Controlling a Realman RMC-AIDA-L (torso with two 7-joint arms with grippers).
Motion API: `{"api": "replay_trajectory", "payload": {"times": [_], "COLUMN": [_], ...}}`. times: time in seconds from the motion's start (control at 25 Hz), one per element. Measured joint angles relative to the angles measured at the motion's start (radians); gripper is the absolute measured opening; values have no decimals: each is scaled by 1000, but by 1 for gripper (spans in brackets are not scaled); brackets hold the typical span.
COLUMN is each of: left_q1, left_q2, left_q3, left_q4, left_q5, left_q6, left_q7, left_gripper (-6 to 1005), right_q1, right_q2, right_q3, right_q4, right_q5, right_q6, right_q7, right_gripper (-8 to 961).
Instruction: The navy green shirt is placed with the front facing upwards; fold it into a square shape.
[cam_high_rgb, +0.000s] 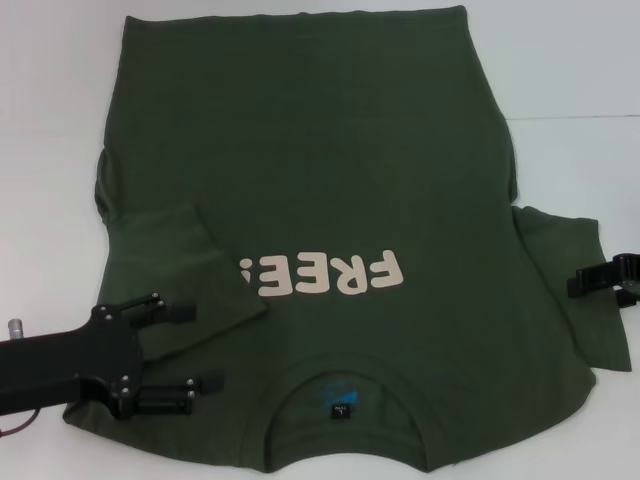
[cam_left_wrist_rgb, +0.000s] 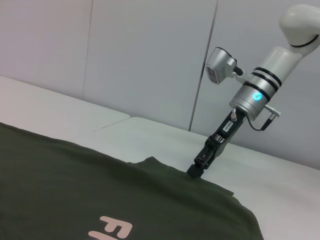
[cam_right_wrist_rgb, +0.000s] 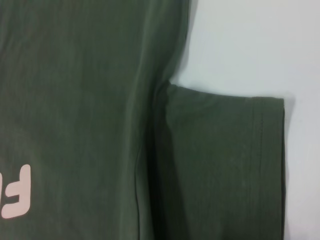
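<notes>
The left gripper (cam_high_rgb: 200, 347) is seen with its fingers spread wide and nothing between them, hovering over the folded-in sleeve (cam_high_rgb: 185, 270) of the shirt (cam_high_rgb: 320, 180), which is laid flat on the white table (cam_high_rgb: 50, 100) with its lettering (cam_high_rgb: 320, 275) facing up and its collar (cam_high_rgb: 340, 400) nearest the robot. The right gripper (cam_high_rgb: 590, 282) is set at the far sleeve (cam_high_rgb: 575, 290), apparently touching the cloth; whether it is clamped cannot be told

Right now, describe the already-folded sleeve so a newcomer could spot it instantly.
Start from the navy green shirt spread across the white table, collar toward the robot. On the robot's left, beside the cream FREE! lettering, a sleeve flap lies folded inward over the chest, by the open left gripper. The other sleeve, near the right gripper, lies flat, sticking outward.
</notes>
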Motion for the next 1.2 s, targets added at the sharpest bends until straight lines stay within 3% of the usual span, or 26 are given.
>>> {"api": "replay_trajectory", "payload": {"times": [0.56,1.2], "left_q1": [0,3], "left_q2": [-2,-2], "left_q3": [0,0], "left_q4": [0,-2], "left_q5": [0,0], "left_q6": [0,0], "left_q7": [0,-1], "left_gripper": [949,948], "right_q1": [0,-13], "right_q2": [-3,-24], "right_q3": [1,13], "right_q4": [26,79], "right_q5": [24,93], "right_q6": [2,-3], "right_q7": [0,-13], "right_gripper": [838,838]}}
